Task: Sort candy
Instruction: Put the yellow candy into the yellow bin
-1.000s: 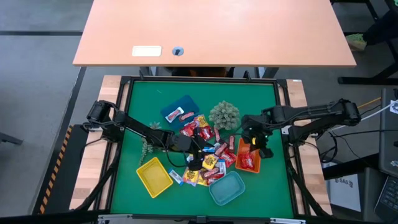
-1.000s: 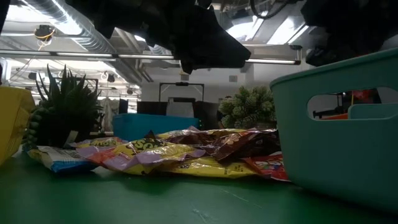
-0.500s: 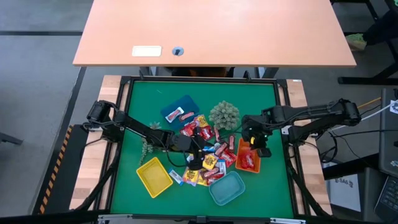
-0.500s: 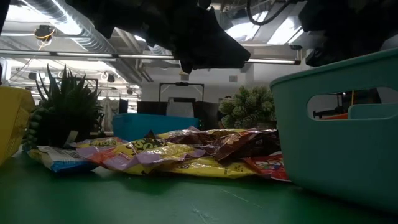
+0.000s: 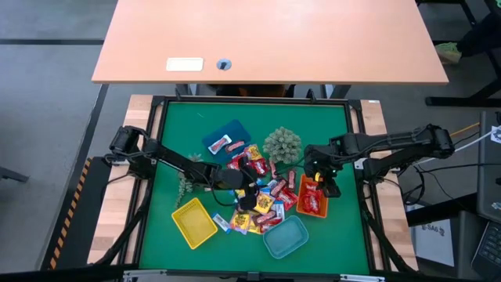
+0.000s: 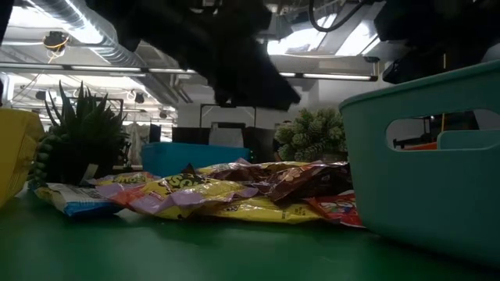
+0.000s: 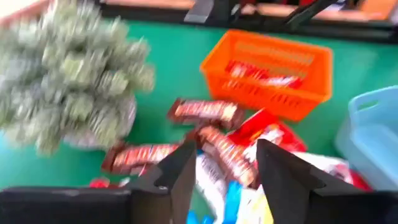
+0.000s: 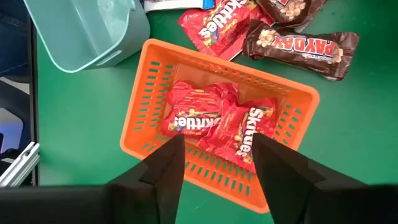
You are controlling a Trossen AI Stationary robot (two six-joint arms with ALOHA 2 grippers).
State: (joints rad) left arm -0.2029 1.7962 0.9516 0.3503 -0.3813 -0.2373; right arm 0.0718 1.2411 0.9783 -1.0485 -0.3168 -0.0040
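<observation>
From above, the candy (image 5: pixel 262 200) lies heaped in the middle of the green table (image 5: pixel 172 141), ringed by four trays: blue tray (image 5: pixel 225 138), yellow tray (image 5: pixel 194 222), teal tray (image 5: pixel 286 236) and orange tray (image 5: pixel 312 197). The left gripper (image 5: pixel 247 196) hangs over the near-left part of the heap, beside a spiky plant (image 5: pixel 282 144). The right gripper (image 5: pixel 323 186) hovers over the orange tray, which has red packets inside. A second, darker plant (image 5: pixel 185 185) sits near the left arm.

Down at table height, the sweets (image 6: pixel 226 191) spread flat across the green surface: yellow, brown, red and a blue-and-white one at the left end. The teal tray (image 6: pixel 422 164) fills the right side, the yellow one (image 6: pixel 16 152) peeks in at the left edge, and the dark plant (image 6: pixel 78 144) stands behind the sweets.

The left wrist camera: fingers (image 7: pixel 177 177) are parted, nothing between them, and brown and red packets (image 7: pixel 205 112) lie just past them, with the orange tray (image 7: pixel 273 68) beyond.

The right wrist camera: fingers (image 8: pixel 165 168) stand apart and empty, directly above the orange tray (image 8: pixel 149 118), where two red packets (image 8: pixel 217 121) rest. Brown and red packets (image 8: pixel 298 43) lie just outside it on the table.
</observation>
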